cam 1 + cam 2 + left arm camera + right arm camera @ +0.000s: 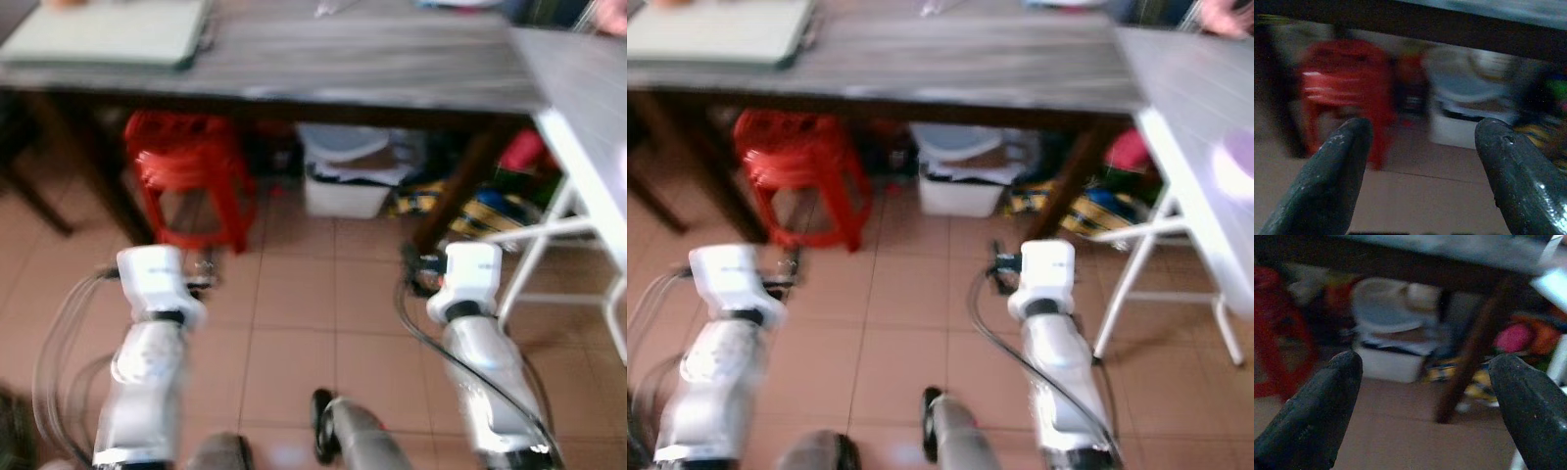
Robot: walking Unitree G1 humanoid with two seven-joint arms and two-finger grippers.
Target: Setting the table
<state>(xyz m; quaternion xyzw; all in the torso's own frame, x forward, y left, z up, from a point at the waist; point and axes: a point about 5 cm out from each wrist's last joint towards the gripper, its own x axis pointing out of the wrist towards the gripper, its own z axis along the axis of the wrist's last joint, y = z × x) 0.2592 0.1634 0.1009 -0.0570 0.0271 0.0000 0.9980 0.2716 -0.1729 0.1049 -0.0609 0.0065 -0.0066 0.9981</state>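
A dark wooden table (343, 59) spans the top of the eye views, blurred. A pale green mat (108, 29) lies on its far left part. Both silver arms are held low in front of me, below the table's front edge. My left gripper (1420, 161) is open, and its fingers (1327, 181) point under the table with nothing between them. My right gripper (1422, 396) is also open and holds nothing; its fingers (1312, 406) face the space under the table near a table leg (1469, 362).
A red plastic stool (191, 176), a white bin (343, 181) and colourful bags (490, 211) sit under the table. A grey-topped folding table (588, 98) on white legs stands close on my right. Tiled floor (294, 323) lies between me and the table.
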